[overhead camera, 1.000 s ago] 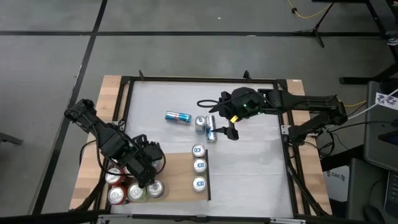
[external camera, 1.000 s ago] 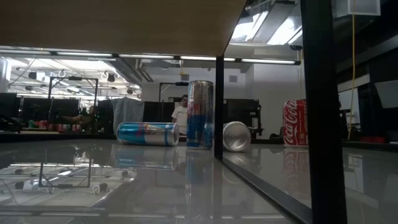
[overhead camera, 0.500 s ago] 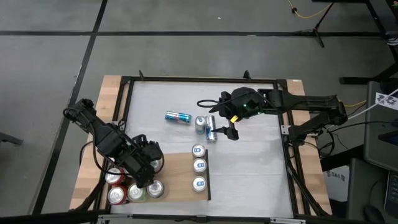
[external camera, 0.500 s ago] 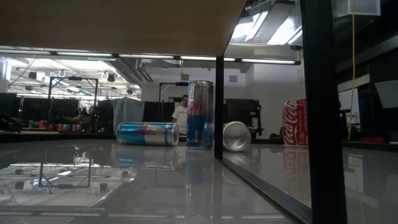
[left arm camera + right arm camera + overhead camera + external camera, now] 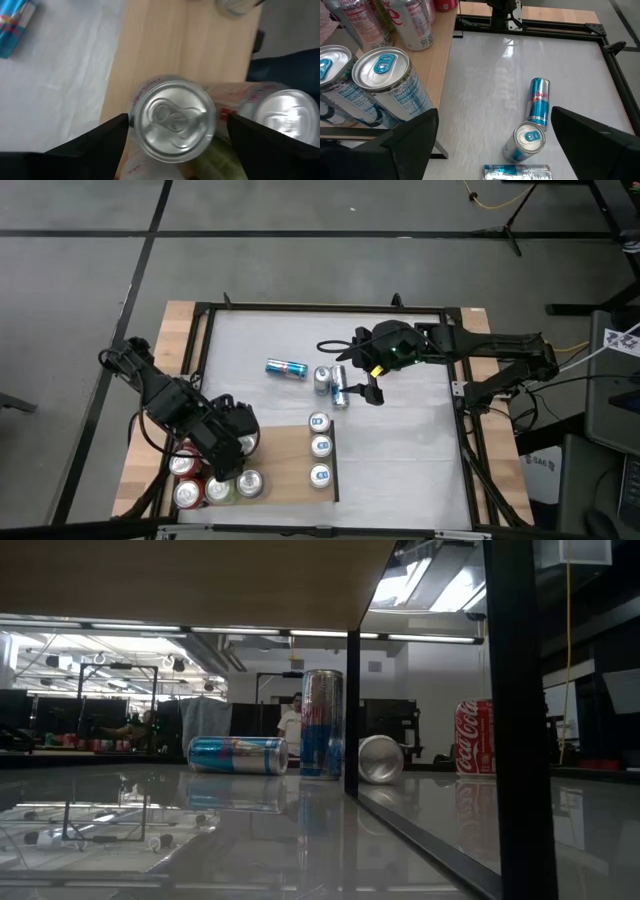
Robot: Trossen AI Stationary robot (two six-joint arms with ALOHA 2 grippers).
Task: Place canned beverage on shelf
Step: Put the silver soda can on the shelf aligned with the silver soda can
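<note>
The shelf (image 5: 285, 455) is lying on the near left part of the bench (image 5: 400, 450), and the left end effector (image 5: 228, 448) is hanging over its left half. Directly below it a silver-topped can (image 5: 174, 117) is standing upright on the wood. The end effector is open above this can and is not clamping it. Just beside that can, other cans (image 5: 282, 112) are crowding in, cut off at the wrist view's edge. Well to the right of the left end effector, three blue-tabbed cans (image 5: 320, 448) are standing in a row along the shelf's dark strip.

The right end effector (image 5: 365, 392) is hovering over the bench's middle, spread wide and holding nothing. Beside it a slim can (image 5: 340, 395) is lying flat, another (image 5: 322, 377) is standing, and a blue one (image 5: 286, 368) is lying farther off. In the low view a black post (image 5: 512, 720) is cutting off a red can (image 5: 472, 737).
</note>
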